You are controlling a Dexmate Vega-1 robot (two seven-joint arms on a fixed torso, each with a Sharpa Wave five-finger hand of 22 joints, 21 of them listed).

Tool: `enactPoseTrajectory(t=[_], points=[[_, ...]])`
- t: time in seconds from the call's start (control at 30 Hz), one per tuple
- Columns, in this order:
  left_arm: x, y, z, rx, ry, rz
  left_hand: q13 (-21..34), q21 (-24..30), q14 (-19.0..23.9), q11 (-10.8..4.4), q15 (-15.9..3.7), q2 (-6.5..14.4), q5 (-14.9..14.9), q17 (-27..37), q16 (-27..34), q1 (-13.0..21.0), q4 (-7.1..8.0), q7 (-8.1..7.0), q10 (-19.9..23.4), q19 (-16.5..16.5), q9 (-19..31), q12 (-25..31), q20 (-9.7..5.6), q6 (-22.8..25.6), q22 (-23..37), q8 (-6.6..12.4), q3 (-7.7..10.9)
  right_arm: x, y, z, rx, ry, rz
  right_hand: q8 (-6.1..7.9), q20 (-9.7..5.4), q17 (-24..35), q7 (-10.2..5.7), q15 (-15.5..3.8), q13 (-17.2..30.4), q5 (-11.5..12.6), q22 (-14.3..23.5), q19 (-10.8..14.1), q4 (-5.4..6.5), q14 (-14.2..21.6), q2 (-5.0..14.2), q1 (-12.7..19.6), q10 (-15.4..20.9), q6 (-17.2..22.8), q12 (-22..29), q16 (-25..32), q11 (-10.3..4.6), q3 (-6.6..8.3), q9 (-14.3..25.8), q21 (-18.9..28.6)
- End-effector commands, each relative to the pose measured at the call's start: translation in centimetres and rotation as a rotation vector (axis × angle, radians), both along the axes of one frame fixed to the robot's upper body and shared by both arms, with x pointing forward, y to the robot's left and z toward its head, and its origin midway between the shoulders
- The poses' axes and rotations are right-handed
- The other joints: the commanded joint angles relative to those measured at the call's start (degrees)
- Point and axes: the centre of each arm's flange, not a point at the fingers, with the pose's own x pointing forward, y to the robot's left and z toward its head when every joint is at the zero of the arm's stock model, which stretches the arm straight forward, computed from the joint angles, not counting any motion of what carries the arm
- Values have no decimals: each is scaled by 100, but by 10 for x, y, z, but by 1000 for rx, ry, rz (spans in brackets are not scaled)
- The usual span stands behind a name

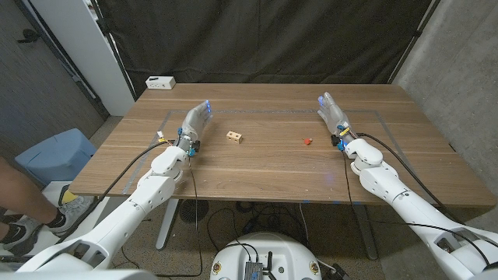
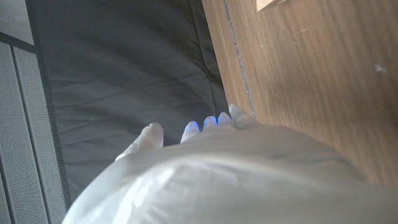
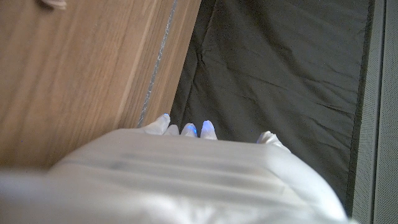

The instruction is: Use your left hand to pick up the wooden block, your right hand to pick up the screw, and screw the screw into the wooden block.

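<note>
Two hands: we see both over the tabletop (image 1: 257, 167), one on each side, neither touching the task's things.
Left hand (image 1: 194, 123): we note its fingers stretched out and slightly apart, holding nothing; it sits on the robot's left part of the tabletop, near the wooden block but apart from it.
Right hand (image 1: 332, 113): we note fingers extended and a little spread, empty; it is on the robot's right, near the screw but apart from it.
Wooden block (image 1: 234, 137): we find it lying on the tabletop near the middle, between the two hands, closer to the left one.
Screw (image 1: 307, 141): we see a small red item on the tabletop, to the right of the block and well apart from it; details too small to tell.
Tape line (image 1: 264, 113): we see a thin pale line marking a rectangle on the tabletop.
White box (image 1: 160, 82): we see it at the far left corner of the tabletop.
Blue bin (image 1: 54, 155): we see it on the floor beside the tabletop's left end.
Backdrop (image 1: 264, 39): we see dark cloth hanging behind the tabletop.
</note>
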Motion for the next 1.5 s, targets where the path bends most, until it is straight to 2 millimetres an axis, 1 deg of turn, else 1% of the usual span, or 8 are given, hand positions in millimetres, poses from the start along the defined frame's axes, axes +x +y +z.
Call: enactPoseTrajectory(t=[0.03, 0.1, 0.37, 0.7, 1.03, 1.1, 1.37, 1.5], points=[[-6, 11, 4, 33, -10, 16, 8, 13, -23, -27, 55, 122, 32, 8, 20, 93, -34, -39, 40, 13, 9, 15, 74, 54, 18, 22, 31, 0, 11, 2, -14, -4, 3, 31, -62, 6, 10, 2, 16, 36, 14, -11, 37, -43, 1, 47, 5, 56, 35, 34, -40, 20, 12, 33], [-7, 14, 7, 53, -11, 21, 7, 7, -51, -45, 160, 84, 23, 5, 6, 121, -89, -68, 44, 11, 7, 12, 97, 66, 18, 21, 24, 1, 13, 3, -20, -4, 3, 31, -63, 6, 9, 2, 16, 36, 14, -11, 36, -43, 1, 47, 6, 56, 36, 34, -39, 21, 12, 32], [-13, 23, 18, 115, -18, 32, 7, -13, -76, -130, 294, -21, 9, 9, 2, 221, -267, -221, 79, -11, 4, 13, 225, 76, 16, 17, 5, 4, 16, 6, -26, -5, 1, 39, -68, 4, 11, 0, 16, 37, 15, -13, 27, -43, 1, 53, 14, 72, 40, 33, -39, 31, 12, 29], [-22, 28, 40, 252, -40, 60, 11, -35, -116, -332, 300, -150, 18, 19, 8, 451, -603, -474, 184, -48, 4, 35, 292, 159, 15, 49, 23, 8, 11, 11, -33, -10, -4, 39, -69, 1, 11, -6, 16, 37, 15, -15, 13, -42, 0, 62, 18, 73, 42, 31, -38, 43, 12, 26], [-39, 23, 58, 396, -53, 111, 14, -45, -135, -413, 297, -233, 21, 23, 15, 581, -800, -620, 279, -81, 5, 55, 319, 233, 17, 68, 22, 13, 4, 24, -60, -28, 6, 38, -62, -1, -4, -5, 16, 38, 15, -21, 0, -45, -4, 70, 18, 70, 42, 29, -40, 53, 12, 22], [-42, 23, 61, 443, -49, 129, 15, -46, -147, -446, 294, -264, 24, 25, 17, 654, -897, -689, 310, -92, 6, 57, 323, 117, 18, 24, 26, 14, 2, 26, -58, -34, 5, 37, -64, -2, -9, -6, 16, 37, 15, -21, -3, -46, -6, 72, 17, 68, 42, 28, -36, 55, 12, 21], [-57, 20, 82, 657, -138, 248, 20, -22, -51, -583, 201, -299, 17, 28, 60, 786, -1068, -676, 481, -59, 10, 99, 311, 243, 22, 74, 9, 20, 0, 28, -57, -54, 9, 42, -63, -4, -13, -4, 16, 37, 15, -22, -15, -43, -13, 78, 37, 81, 49, 28, -40, 62, 12, 20], [-60, 21, 87, 690, -150, 254, 21, -15, -14, -640, 162, -301, 13, 28, 66, 822, -1111, -699, 537, -39, 11, 106, 286, 356, 24, 101, -7, 20, -1, 27, -55, -55, 10, 51, -64, -4, -17, -9, 16, 36, 15, -24, -19, -38, -14, 80, 50, 106, 54, 30, -46, 66, 12, 19]])
